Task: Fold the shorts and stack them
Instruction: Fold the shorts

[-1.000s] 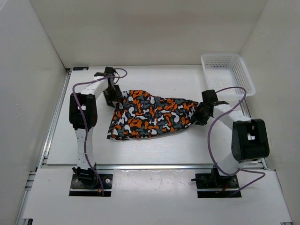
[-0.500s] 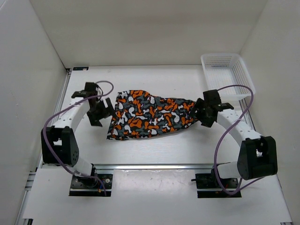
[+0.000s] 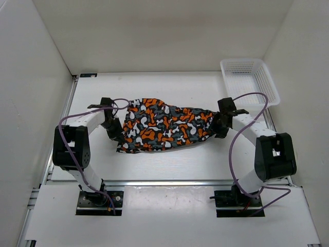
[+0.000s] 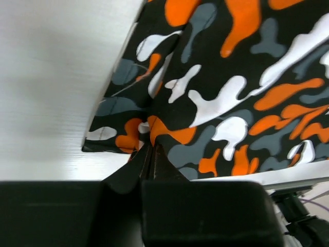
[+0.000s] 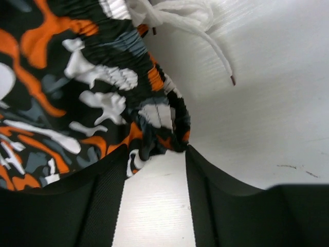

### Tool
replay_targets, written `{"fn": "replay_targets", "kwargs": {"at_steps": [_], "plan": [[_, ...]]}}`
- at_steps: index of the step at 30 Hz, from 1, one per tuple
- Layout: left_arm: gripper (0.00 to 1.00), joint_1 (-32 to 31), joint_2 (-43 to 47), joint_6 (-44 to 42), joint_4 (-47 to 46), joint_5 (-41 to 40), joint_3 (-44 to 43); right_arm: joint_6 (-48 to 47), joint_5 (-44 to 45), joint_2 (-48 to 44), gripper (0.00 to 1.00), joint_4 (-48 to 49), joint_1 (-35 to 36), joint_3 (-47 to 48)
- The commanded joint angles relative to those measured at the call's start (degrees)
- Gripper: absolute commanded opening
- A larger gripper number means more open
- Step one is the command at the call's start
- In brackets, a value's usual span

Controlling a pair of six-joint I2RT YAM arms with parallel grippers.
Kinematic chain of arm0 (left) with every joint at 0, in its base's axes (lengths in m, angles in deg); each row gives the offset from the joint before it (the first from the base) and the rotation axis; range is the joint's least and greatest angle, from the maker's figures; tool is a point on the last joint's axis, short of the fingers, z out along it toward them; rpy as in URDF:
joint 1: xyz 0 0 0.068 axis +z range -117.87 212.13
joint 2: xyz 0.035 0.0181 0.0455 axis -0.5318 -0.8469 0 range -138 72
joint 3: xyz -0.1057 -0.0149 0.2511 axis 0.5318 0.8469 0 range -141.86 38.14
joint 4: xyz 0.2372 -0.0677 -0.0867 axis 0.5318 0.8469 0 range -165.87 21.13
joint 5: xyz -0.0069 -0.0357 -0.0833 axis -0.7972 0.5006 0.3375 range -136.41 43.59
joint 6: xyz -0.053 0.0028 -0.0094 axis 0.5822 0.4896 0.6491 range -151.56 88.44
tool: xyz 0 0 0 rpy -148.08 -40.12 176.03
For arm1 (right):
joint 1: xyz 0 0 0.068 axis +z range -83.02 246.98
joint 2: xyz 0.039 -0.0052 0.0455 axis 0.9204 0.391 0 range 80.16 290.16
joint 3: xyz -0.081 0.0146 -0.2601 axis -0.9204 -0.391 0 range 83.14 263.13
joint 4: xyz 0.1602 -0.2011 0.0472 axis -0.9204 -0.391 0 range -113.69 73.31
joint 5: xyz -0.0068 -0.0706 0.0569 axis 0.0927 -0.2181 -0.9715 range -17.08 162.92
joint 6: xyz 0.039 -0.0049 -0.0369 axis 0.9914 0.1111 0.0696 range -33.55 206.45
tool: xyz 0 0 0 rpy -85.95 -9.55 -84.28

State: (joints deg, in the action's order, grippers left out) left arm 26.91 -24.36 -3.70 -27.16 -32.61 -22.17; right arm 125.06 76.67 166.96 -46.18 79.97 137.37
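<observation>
One mesh basket (image 3: 249, 85) beyond right hand (image 3: 219, 130), left hand (image 3: 119, 137) pinching shorts (image 3: 164, 126)

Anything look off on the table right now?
Nothing damaged. The shorts lie skewed and rumpled rather than flat, and their white drawstring trails loose onto the table.

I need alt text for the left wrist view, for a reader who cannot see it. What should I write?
The left gripper, jaws shut, pinches a folded edge of the camouflage shorts, printed in orange, black, grey and white. The shorts lie on the white table, which shows bare at left.
</observation>
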Motion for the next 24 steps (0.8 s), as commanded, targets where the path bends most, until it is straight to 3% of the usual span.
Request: {"fn": "replay_targets", "kwargs": {"at_steps": [1,4,6,8,17,24], "plan": [[0.1,0.0,1.3,0.4,-2.0,0.8,-2.7,-0.2,0.0,2.7,0.49,1.6,0.4,2.9],[0.1,-0.5,2.0,0.9,-2.0,0.8,-3.3,-0.2,1.3,4.5,0.32,2.2,0.4,3.4],[0.1,-0.5,3.2,0.9,-2.0,0.8,-3.3,-0.2,1.3,4.5,0.09,2.2,0.4,4.1],[0.1,-0.5,4.0,1.4,-2.0,0.8,-3.3,-0.2,1.3,4.5,0.0,2.2,0.4,4.6],[0.1,-1.0,9.3,2.1,0.2,-1.6,-4.0,-0.8,1.3,1.2,0.0,0.4,0.4,6.4],[0.1,2.5,7.9,-0.9,10.4,-6.9,-20.8,-2.0,0.3,-0.5,0.0,-2.4,0.4,14.7]]}}
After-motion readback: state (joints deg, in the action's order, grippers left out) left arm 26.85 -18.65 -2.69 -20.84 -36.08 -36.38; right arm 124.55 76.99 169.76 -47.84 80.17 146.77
